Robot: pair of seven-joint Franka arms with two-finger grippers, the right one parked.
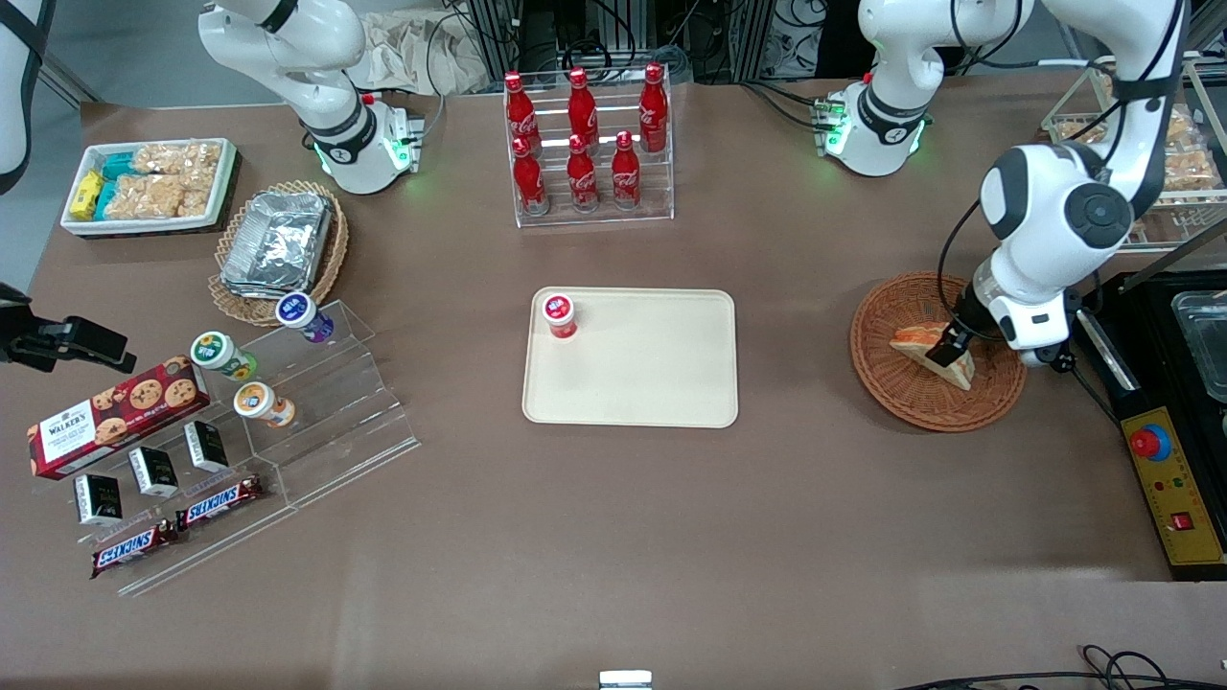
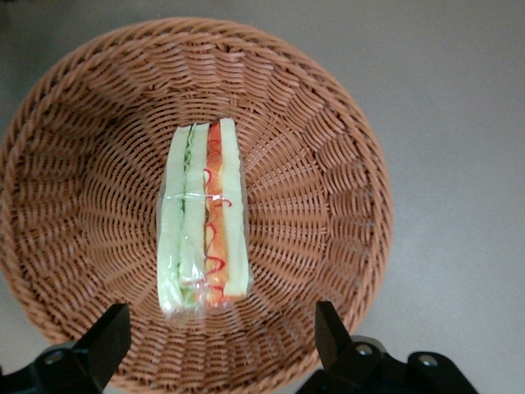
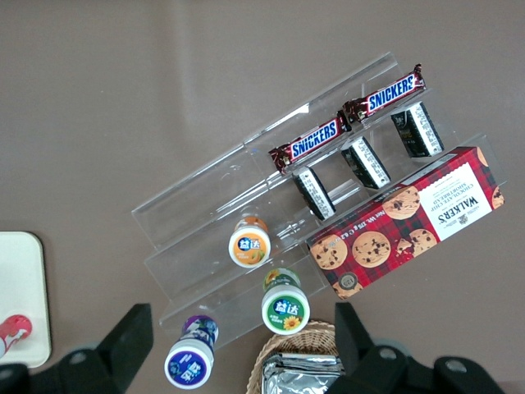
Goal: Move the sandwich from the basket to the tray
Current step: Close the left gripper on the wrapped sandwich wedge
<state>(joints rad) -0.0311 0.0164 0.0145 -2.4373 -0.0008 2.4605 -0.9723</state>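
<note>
Sandwich point(image 2: 203, 217) lies in basket point(image 2: 328, 205), wrapped in clear film, cut side up. Gripper point(image 2: 221, 336) hangs well above it, fingers point(image 2: 107, 341) spread wide, w/o contact. Handling est.: light, soft, crushable; film likely slippery. Grip across the flat bread faces, mid-wedge, low force. Tray point(image 1: 661, 383) sits toward table centre, a red-capped bottle point(image 1: 559, 315) on one corner. Front view: arm hides part of sandwich; fingertip depth vs. basket floor unclear.
</note>
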